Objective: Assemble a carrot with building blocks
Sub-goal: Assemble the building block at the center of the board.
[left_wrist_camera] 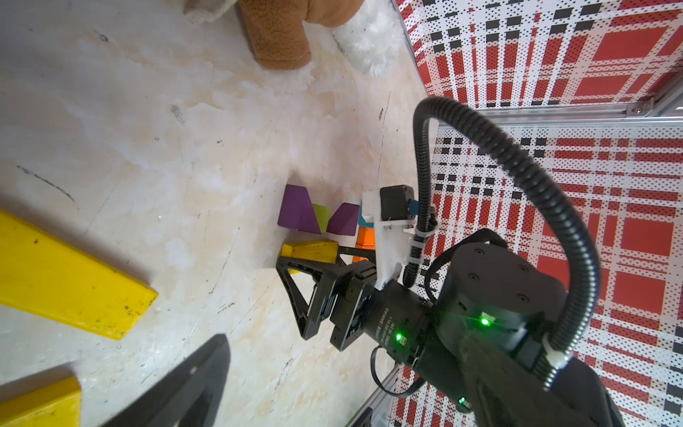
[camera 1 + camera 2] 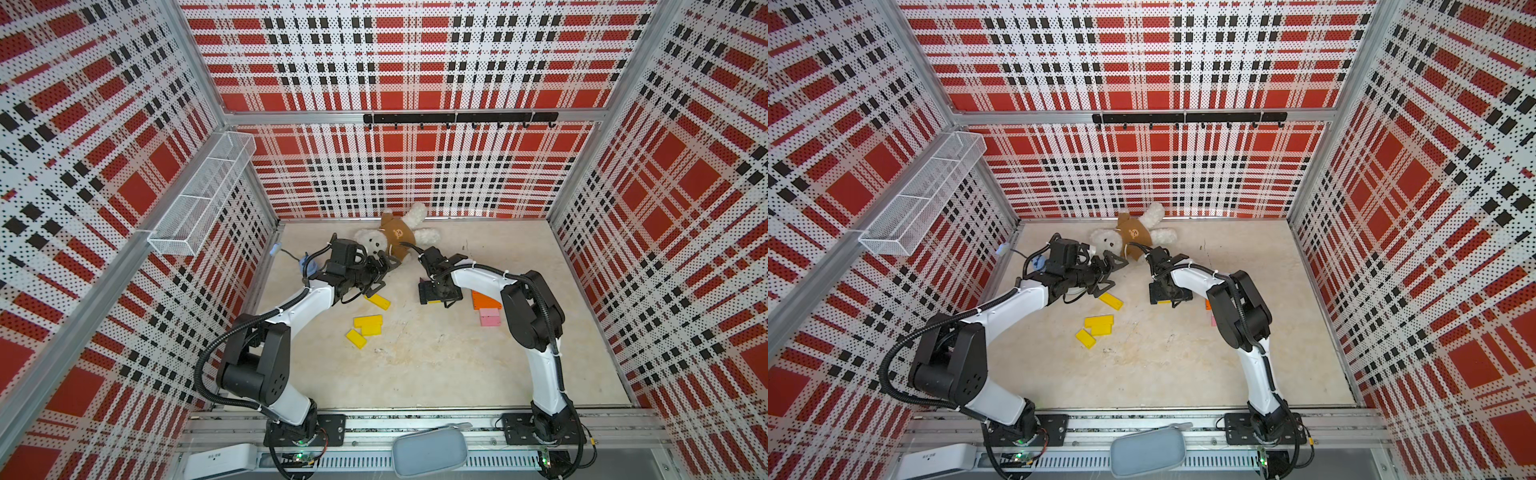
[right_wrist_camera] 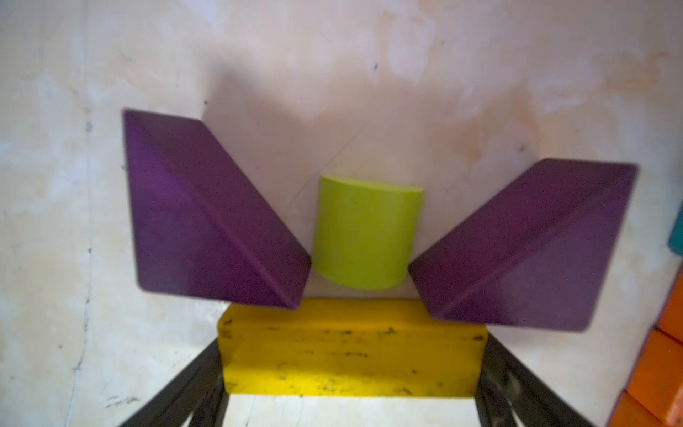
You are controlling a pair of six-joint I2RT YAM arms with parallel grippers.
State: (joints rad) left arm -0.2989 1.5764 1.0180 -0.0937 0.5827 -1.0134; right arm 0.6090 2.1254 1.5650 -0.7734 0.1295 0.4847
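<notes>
While the right gripper (image 3: 353,369) pinches the ends of a scuffed yellow rectangular block (image 3: 351,344) between its black fingers, that block lies on the pale tabletop (image 3: 369,74) just beside two purple triangular blocks (image 3: 207,218) flanking a lime-green short cylinder (image 3: 366,233). The left gripper (image 2: 383,274) hovers, fingers spread, near loose yellow flat blocks (image 2: 368,324).

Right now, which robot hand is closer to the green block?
Right. The right gripper holds the yellow block just beside the green block. The left gripper hangs open farther off, near the teddy bear.
</notes>
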